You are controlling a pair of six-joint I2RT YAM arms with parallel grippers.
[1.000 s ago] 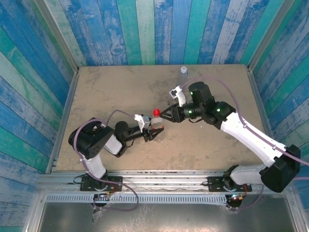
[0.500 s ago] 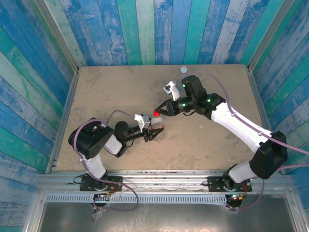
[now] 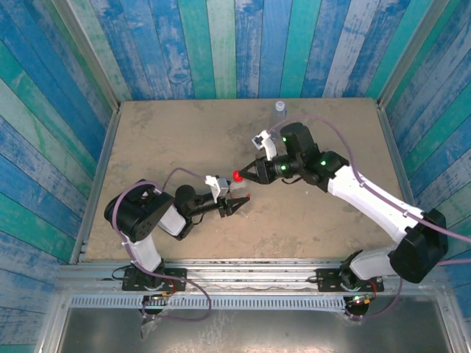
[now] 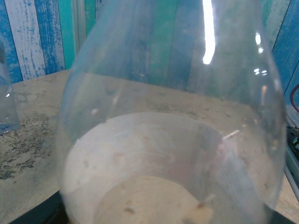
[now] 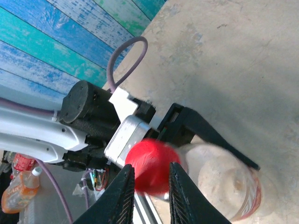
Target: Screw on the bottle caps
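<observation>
Screwing on the red cap (image 5: 152, 165) is our step: the right gripper (image 3: 244, 174) is at it atop the labelled bottle (image 5: 224, 186), the left gripper (image 3: 236, 201) clasps that bottle; next we likely twist it tight.

A clear bottle (image 4: 173, 116) stands hard against the end effector (image 4: 161, 218), a pale band (image 4: 140, 158) ringing its lower body. Ahead lies the sandy worktop (image 4: 32, 154). Ahead-left stands a second clear bottle (image 4: 5, 102), before blue-green planks (image 4: 42, 37).

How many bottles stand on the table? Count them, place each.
2. One labelled bottle stands mid-table in the left gripper; one plain bottle stands at the far edge.
</observation>
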